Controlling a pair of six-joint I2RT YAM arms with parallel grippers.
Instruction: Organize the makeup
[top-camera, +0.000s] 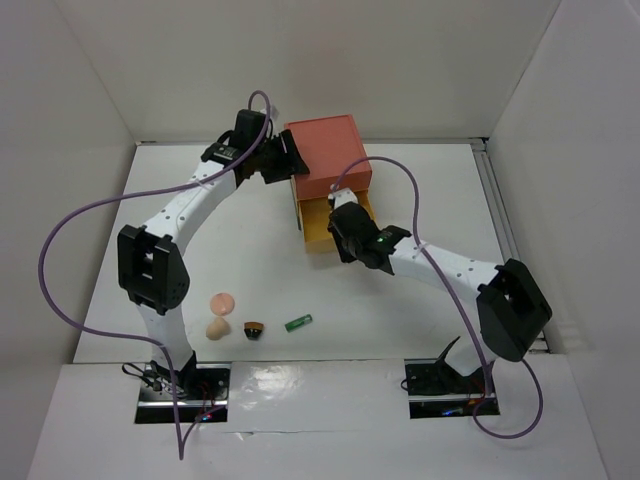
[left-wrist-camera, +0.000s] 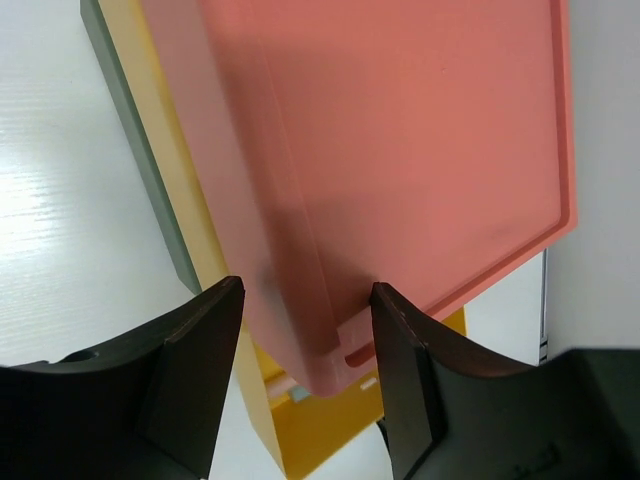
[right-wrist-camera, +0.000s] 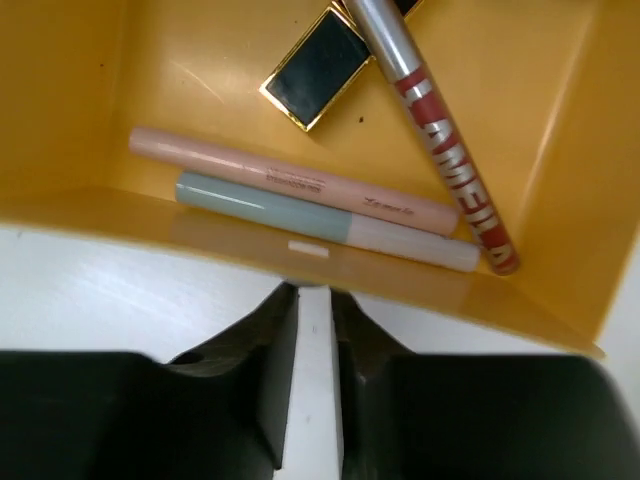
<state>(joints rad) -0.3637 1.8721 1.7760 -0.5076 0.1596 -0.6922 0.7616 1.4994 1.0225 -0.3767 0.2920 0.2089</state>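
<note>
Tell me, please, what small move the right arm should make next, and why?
Probably back the right gripper off the yellow drawer, leaving it open: the green tube, puff, sponge and dark compact lie on the table, unsorted.

You are looking at a robot lab, not a home. Two robot arms, the left arm (top-camera: 185, 210) and the right arm (top-camera: 450, 268), are bolted to the near edge of a plain white table (top-camera: 400, 320). Bare white walls (top-camera: 330, 60) box the table in on three sides. Long purple cables (top-camera: 60, 240) loop off the arms. On the table you see a drawer box (top-camera: 325, 150) and small things like a peach puff (top-camera: 222, 301).
</note>
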